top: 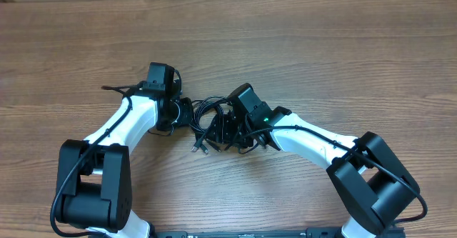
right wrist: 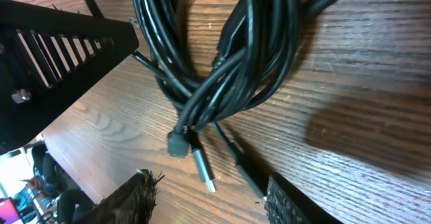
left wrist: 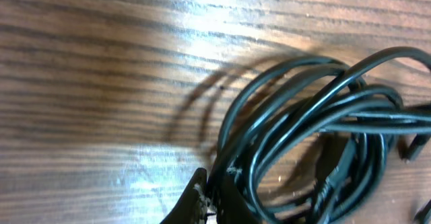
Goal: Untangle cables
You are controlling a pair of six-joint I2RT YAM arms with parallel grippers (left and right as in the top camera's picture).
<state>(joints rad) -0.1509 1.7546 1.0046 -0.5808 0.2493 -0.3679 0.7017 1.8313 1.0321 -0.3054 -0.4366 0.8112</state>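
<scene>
Though overhead shows tangled cables (top: 207,122), a wrist view reveals a silver plug (right wrist: 205,173) between open right jaws, left jaws closed.

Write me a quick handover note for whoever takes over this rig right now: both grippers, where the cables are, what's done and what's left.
The left gripper is shut at the edge of the bundle; whether it pinches a strand is not clear.
The right gripper is open, close above the bundle, with a silver-tipped plug lying between its fingers. It holds nothing.
The cables lie as one tangled coil on the table between the two grippers, plug ends sticking out toward the arm bases.
Done: no cord is separated yet.
Left: pull the cords apart and lay them out singly.
</scene>
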